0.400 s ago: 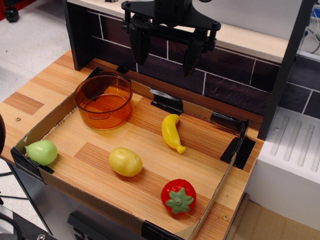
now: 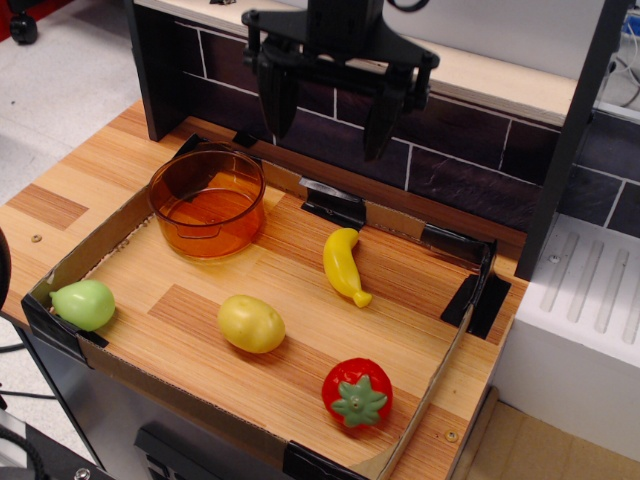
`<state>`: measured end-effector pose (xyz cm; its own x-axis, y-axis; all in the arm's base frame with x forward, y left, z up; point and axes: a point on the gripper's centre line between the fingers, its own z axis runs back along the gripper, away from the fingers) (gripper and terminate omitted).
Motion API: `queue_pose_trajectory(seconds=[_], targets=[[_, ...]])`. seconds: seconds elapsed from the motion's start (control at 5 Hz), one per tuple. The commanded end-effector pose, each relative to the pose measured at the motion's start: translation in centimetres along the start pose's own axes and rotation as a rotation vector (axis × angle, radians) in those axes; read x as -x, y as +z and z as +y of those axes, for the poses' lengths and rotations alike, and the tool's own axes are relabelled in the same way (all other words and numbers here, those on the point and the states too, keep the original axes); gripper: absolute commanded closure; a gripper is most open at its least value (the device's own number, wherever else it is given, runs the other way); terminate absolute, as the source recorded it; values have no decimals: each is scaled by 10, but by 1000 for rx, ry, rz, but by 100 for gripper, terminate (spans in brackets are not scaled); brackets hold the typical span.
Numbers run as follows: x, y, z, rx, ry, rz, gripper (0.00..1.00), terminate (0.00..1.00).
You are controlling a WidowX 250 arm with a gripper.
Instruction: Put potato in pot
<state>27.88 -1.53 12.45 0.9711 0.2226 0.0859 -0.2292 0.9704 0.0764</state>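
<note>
The potato (image 2: 251,323), a smooth dull-yellow oval toy, lies on the wooden tray floor near the front middle. The pot (image 2: 207,199), a round translucent amber-orange container, stands empty at the tray's back left. My gripper (image 2: 327,126) is black, hangs high above the back of the tray, to the right of the pot, and is open and empty. It is well above and behind the potato.
A yellow banana (image 2: 343,264) lies mid-right. A red strawberry toy (image 2: 357,392) sits at the front right. A light green pear (image 2: 83,304) rests in the front left corner. Low cardboard walls (image 2: 445,355) edge the tray. A dark brick-pattern back wall (image 2: 470,170) stands behind.
The gripper has barely moved; the toys and the pot have not moved.
</note>
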Motion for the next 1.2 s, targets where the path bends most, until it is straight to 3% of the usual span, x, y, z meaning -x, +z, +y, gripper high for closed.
queue_pose_trajectory(seconds=[0.0,0.4,1.0], targets=[[12,6,28,103,492,62,0,0],[39,-19,38,122,862,-15,0,0],[60,-79,32,60,850,40,0,0]])
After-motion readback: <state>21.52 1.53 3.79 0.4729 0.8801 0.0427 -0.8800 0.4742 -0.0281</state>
